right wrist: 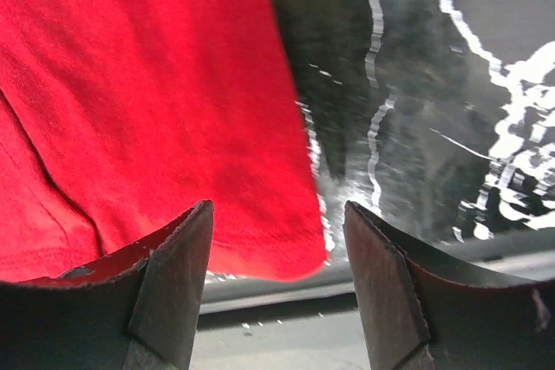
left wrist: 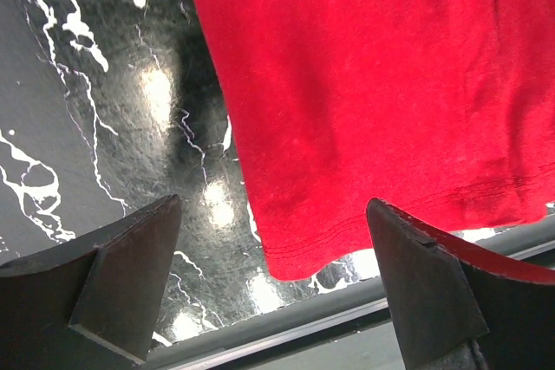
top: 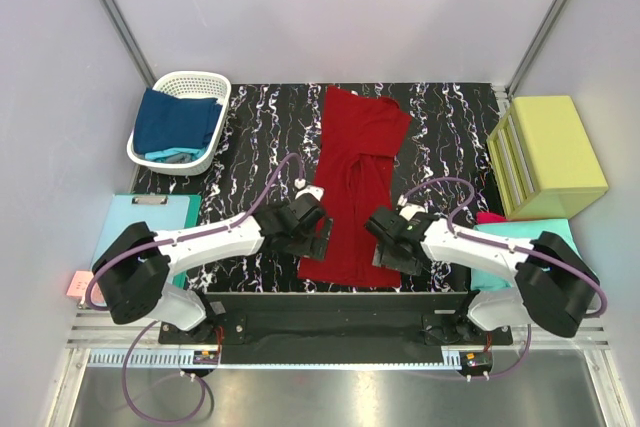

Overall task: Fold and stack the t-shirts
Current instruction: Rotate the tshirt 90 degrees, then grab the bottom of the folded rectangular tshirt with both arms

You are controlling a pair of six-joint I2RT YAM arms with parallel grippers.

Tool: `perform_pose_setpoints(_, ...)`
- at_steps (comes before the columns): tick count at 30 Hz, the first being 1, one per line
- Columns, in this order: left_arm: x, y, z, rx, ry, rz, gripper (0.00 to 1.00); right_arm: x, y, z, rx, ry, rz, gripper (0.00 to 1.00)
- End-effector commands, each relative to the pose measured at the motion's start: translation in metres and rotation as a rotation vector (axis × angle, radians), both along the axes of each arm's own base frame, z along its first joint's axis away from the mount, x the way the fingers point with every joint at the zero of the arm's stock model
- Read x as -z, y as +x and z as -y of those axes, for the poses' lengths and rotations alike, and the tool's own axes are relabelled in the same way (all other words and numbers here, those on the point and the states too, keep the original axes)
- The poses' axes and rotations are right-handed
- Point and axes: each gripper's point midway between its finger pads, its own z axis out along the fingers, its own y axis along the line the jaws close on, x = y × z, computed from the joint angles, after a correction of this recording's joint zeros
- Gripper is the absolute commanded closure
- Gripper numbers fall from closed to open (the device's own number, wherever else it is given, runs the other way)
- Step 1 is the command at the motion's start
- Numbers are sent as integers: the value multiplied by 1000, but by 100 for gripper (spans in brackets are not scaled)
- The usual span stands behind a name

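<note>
Sitting far-left: white basket [top: 190,78] holding navy shirt [top: 175,122] over teal shirt [top: 170,155].

A soft dark red t-shirt [left wrist: 373,84] fills the upper right of the frame, lying flat, its stitched hem curving across the lower middle. A glossy black marble-patterned tabletop [left wrist: 87,127] with white veins shows at the left. The left gripper [left wrist: 270,210] hangs over the hem's corner, dark jaws spread wide in the bottom corners.
</note>
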Motion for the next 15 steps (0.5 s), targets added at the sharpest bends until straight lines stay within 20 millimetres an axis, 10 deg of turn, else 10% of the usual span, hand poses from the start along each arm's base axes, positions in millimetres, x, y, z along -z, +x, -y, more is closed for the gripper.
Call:
perform_pose_setpoints(1,-5,2,13,-3,-68,13,8,0,9,-29,-15,68,24,31)
perform_pose_setpoints(15,2,-23,15,18,-98,-40,12,4,-17,-29,-7,69,-15,38)
